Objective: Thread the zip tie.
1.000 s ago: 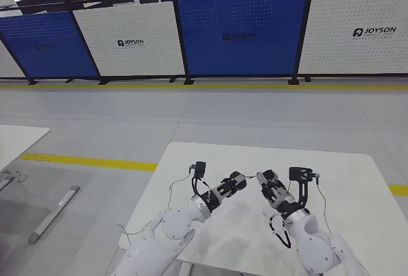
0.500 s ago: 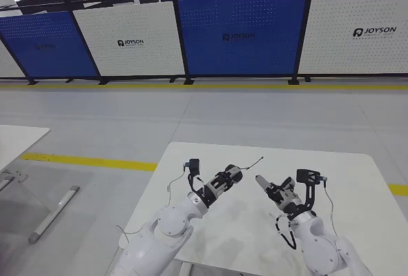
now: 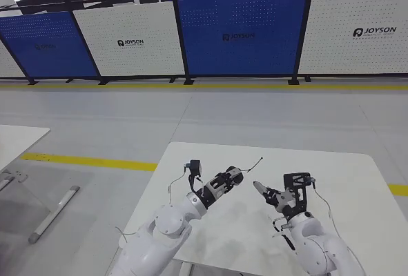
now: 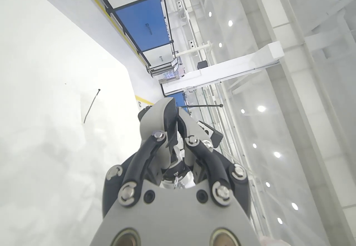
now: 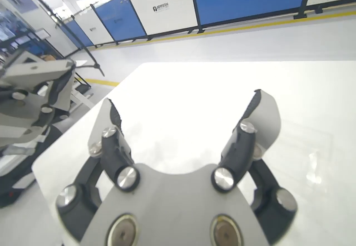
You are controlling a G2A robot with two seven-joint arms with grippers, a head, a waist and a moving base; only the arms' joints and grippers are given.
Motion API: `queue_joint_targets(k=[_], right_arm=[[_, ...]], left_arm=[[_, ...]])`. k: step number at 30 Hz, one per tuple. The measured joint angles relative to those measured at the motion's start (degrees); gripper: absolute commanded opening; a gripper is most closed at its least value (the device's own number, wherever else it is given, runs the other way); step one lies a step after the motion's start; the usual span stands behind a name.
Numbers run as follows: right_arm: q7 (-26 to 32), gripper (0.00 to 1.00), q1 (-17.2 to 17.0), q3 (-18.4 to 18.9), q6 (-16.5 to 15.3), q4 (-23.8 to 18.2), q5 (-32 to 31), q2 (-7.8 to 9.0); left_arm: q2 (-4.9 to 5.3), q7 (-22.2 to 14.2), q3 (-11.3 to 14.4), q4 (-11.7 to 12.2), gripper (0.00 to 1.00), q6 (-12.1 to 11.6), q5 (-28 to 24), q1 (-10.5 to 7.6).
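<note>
My left gripper [image 3: 235, 174] hovers over the middle of the white table [image 3: 342, 172], shut on one end of a thin black zip tie [image 3: 252, 164]. The tie sticks out straight from the fingers, its small head [image 4: 221, 105] at the free end. In the right wrist view the tie [image 5: 93, 65] shows above the left gripper [image 5: 41, 91]. My right gripper [image 3: 258, 186] hangs a short way to the right of it, apart from the tie. Its fingers [image 5: 257, 96] are spread wide, the right gripper [image 5: 183, 98] open with nothing between them.
A second black zip tie [image 4: 91, 105] lies loose on the table beyond the left gripper. The table's front edge [image 5: 69, 130] runs close under both arms. Blue and white fence panels [image 3: 241, 38] stand far behind.
The two grippers were close together a second ago. The right gripper has drawn back to the right, and the tie stays in the left gripper, sticking out free.
</note>
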Motion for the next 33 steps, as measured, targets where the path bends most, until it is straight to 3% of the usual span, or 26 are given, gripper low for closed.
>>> queue_joint_targets(k=[9,16,23,27,28,29,33], right_arm=[[-0.3,1.00,-0.2,-0.2,-0.4,0.2,0.3,0.00],[-0.6,1.00,0.1,-1.0,-1.0,1.2,-5.7,0.20],[-0.9,1.00,0.0,-0.9,-1.2,1.2,-5.1,0.18],[-2.2,1.00,-0.4,-0.3,-2.8,1.1,-1.4,0.09],[-2.5,0.84,-0.5,-0.2,-3.1,1.1,-1.0,0.08],[-2.7,0.50,-0.5,-0.2,-3.3,1.1,-0.8,0.06],[-2.7,0.42,-0.4,-0.4,-3.7,1.3,-0.2,-0.01]], left_arm=[[-0.01,0.2,0.1,-0.1,0.00,0.1,0.1,0.07],[-0.07,-1.7,0.7,-0.5,0.00,1.3,-1.5,0.17],[-0.07,-1.5,0.7,-0.4,0.00,1.3,-1.4,0.19],[-0.12,-0.9,1.1,-0.4,0.00,1.6,-1.0,0.33],[-0.14,-0.9,1.2,-0.4,0.00,1.6,-0.9,0.34],[-0.15,-0.8,1.3,-0.4,0.00,1.6,-0.9,0.33],[-0.19,-0.8,1.5,-0.3,0.00,1.6,-0.8,0.23]])
